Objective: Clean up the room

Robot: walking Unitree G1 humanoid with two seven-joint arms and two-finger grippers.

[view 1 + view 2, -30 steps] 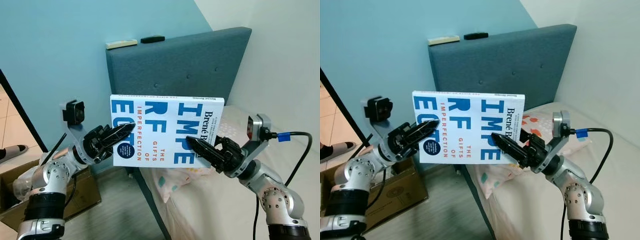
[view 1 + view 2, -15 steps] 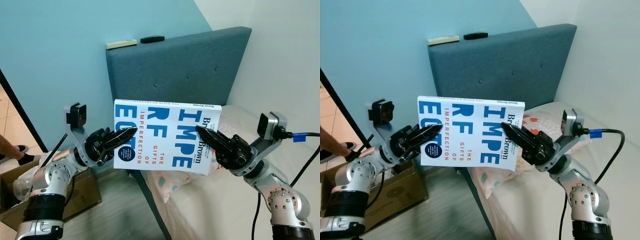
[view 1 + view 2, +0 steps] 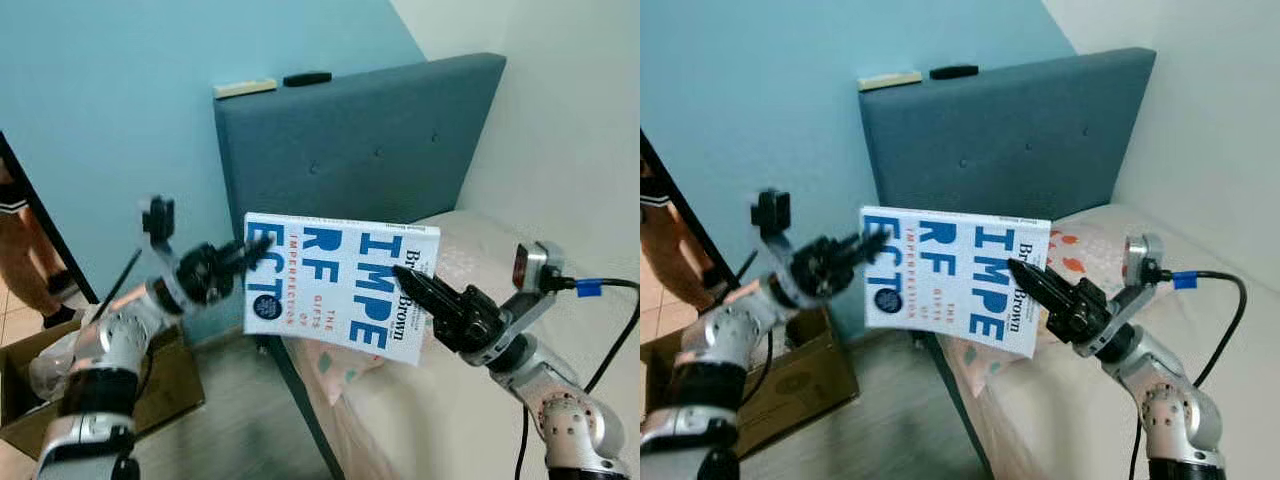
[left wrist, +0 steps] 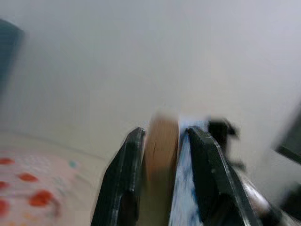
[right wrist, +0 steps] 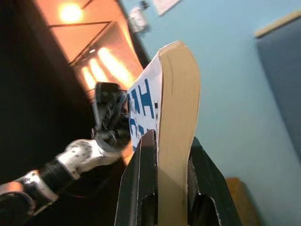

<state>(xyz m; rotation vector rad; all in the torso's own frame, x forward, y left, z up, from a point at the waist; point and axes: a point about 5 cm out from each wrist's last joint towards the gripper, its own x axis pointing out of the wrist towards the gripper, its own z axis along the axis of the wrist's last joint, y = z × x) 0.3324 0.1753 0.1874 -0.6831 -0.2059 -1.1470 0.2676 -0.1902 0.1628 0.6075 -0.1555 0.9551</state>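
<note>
My right gripper holds a white book [image 3: 335,288] with big blue letters level in the air, in front of the blue headboard [image 3: 370,130]. My left gripper [image 3: 243,256] is blurred and open at the book's left edge, letting go; in the left wrist view its fingers [image 4: 124,179] stand open either side of the book's pages [image 4: 161,160]. My right gripper [image 3: 415,283] is shut on the right end near the spine. The right wrist view looks along the curved page edge [image 5: 176,117] between the right gripper's [image 5: 171,139] black fingers, with the left arm beyond.
The bed [image 3: 470,400], with a spotted pillow [image 3: 345,365], lies under the book on the right. A cream remote [image 3: 244,88] and a black one [image 3: 306,77] rest on top of the headboard. A cardboard box [image 3: 25,365] sits on the floor at left, with a person's leg [image 3: 20,250] behind it.
The book has shifted right and a little lower, its right end dipping. My left arm has begun to let go of it and is blurred. A person's leg has stepped in at the left.
</note>
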